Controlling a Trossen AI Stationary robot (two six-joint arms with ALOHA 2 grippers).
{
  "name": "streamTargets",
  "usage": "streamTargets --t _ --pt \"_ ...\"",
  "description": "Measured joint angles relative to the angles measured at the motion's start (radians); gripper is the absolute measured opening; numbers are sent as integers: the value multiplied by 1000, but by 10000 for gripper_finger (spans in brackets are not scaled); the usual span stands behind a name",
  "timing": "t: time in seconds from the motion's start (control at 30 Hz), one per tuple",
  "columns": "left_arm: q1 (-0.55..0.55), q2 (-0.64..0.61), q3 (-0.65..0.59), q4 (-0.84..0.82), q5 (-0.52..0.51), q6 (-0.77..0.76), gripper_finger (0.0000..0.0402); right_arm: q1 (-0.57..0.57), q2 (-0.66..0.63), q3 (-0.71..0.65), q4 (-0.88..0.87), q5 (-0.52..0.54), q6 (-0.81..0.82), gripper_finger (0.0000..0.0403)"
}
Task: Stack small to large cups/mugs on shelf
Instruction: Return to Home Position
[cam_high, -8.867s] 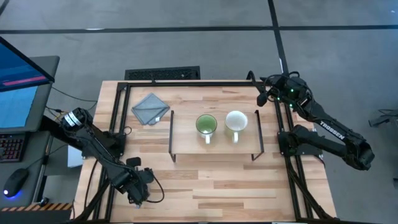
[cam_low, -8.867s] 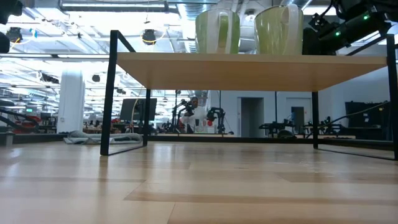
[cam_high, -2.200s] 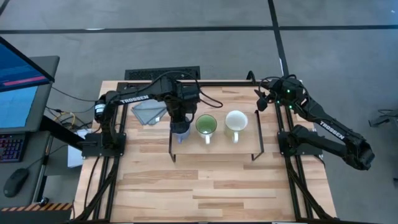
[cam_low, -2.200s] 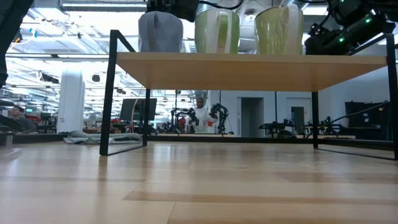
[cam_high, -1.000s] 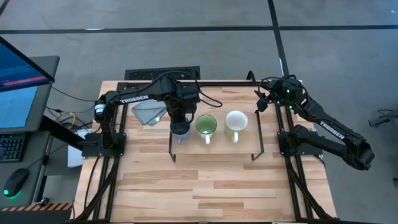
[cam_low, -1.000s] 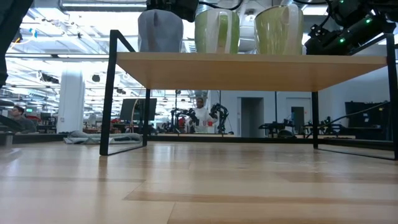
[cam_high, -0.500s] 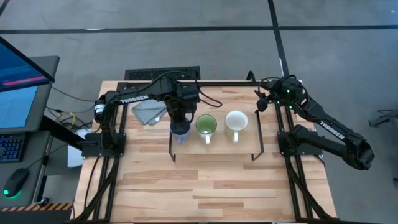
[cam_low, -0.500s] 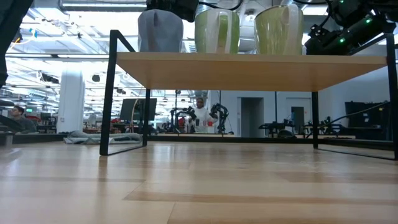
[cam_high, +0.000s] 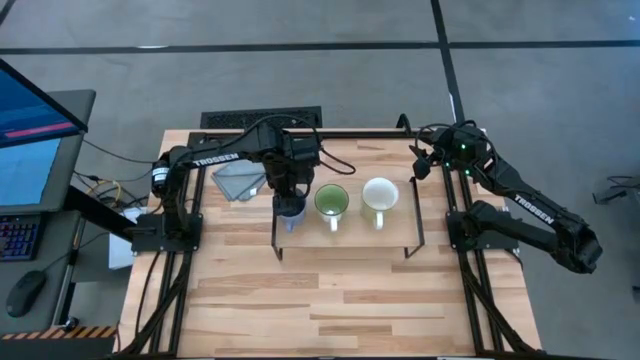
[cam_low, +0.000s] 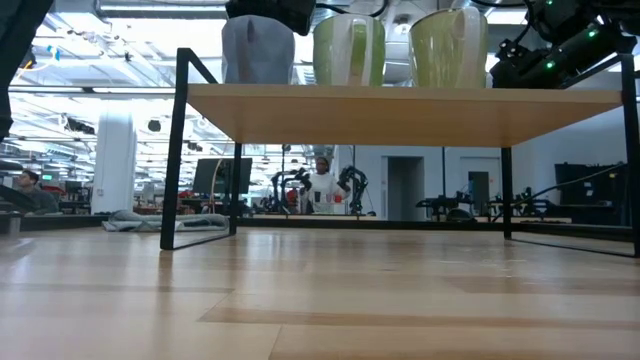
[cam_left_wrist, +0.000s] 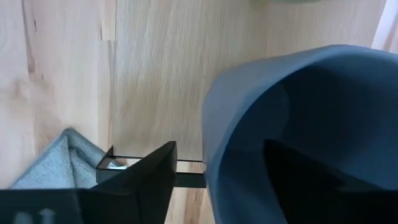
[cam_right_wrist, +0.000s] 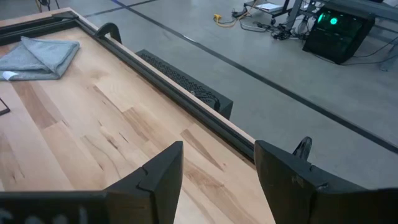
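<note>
Your left end effector (cam_left_wrist: 217, 147) sits wide astride the rim of the blue mug (cam_low: 258, 50), leftmost on the shelf (cam_high: 346, 241). Your right end effector (cam_right_wrist: 217, 149) hangs wide and empty, upper right of the overhead frame.

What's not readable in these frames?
- Small blue handled mug: high view, rim largely hidden under the left gripper.
- Green mug and cream-white mug: low view, insides hidden by their own sides.
- Folded grey cloth: high view, one side covered by the left arm.
- Right gripper waits over the wooden table, back-right corner.
</note>
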Motion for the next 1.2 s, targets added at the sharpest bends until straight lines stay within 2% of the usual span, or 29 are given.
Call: streamTargets --t 0.37,0.9,1.07,1.2 --pt "0 0 17 0 -6 -2 251 0 0 0 0 0 0 221" --pt "2 -8 306 -19 -67 -4 252 0 0 0 -18 0 0 221" --pt "2 -40 395 -18 -215 -10 252 0 0 0 -21 0 0 221" --pt "-2 -114 404 -7 -331 -1 252 0 0 0 -21 0 -1 221"
